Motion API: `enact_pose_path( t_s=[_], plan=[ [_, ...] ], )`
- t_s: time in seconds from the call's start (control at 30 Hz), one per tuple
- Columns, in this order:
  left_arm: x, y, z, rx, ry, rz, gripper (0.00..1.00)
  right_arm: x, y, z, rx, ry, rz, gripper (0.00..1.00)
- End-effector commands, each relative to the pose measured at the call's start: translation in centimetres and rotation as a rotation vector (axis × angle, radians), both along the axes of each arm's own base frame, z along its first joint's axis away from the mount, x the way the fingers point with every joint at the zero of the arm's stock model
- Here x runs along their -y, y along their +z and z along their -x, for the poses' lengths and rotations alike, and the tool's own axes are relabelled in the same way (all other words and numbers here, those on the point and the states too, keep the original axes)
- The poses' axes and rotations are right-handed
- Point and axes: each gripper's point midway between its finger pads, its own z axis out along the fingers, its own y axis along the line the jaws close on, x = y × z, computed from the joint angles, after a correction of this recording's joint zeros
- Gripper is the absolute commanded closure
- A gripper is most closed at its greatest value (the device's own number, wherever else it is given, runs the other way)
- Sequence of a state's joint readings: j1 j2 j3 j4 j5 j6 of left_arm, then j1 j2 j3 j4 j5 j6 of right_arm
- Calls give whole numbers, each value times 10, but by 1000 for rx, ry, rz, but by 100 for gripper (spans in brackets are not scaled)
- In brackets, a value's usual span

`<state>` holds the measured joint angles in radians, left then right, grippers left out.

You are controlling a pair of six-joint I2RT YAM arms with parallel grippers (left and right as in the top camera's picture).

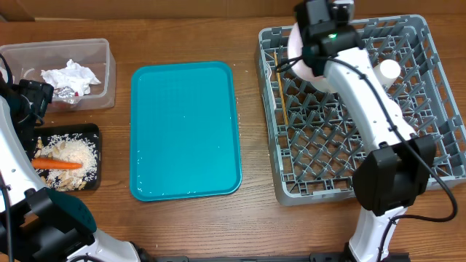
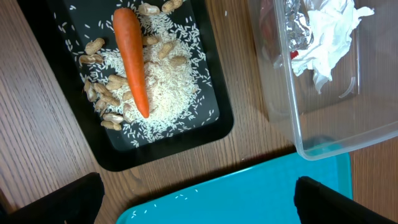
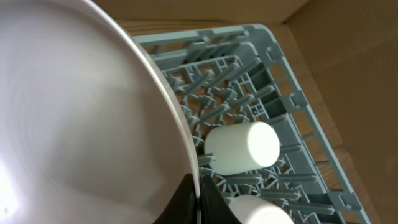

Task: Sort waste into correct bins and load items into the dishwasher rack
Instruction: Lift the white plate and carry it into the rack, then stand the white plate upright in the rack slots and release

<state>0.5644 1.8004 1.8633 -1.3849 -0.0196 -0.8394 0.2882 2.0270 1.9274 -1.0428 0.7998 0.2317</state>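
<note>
**Loading the last dish: plate held over the rack**

Overhead: teal tray (image 1: 186,131) bare. Left of it, napkins (image 1: 69,75) lie in the clear tub (image 1: 104,51) and the carrot (image 1: 57,164) in the black tray (image 1: 93,131). Right of it, the right gripper (image 1: 306,62) holds the plate (image 1: 297,45) over the rack (image 1: 437,167), beside the cup (image 1: 388,70).

Left wrist: left gripper (image 2: 199,208) fingers wide apart, empty, over the black tray's edge.

Right wrist: fingers pinched on the plate's rim.

Judgement: sorting looks done; only seating the plate remains.

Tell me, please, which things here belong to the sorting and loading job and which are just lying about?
Job: carrot, rice scraps, napkins, wrapper, clear tub, black tray, teal tray, plate, cup, rack.
Lying about: nothing.
</note>
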Motion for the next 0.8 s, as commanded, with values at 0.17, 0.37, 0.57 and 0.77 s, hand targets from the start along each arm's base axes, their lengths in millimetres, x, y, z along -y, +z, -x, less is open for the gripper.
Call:
enact_pose_path(
  t_s=[0.17,0.37,0.57,0.77],
  plan=[
    [-1,0,1,-6,15,-8,0,4,11,17,9,-66,111,96],
    [-1,0,1,-6,15,-8,0,50,53,45,68,-210,209,96],
    [-1,0,1,-6,15,-8,0,75,62,69,48,-289,197,96],
    [-1,0,1,-6,14,-8,0,95,74,123,194,-563,203,96]
  ],
)
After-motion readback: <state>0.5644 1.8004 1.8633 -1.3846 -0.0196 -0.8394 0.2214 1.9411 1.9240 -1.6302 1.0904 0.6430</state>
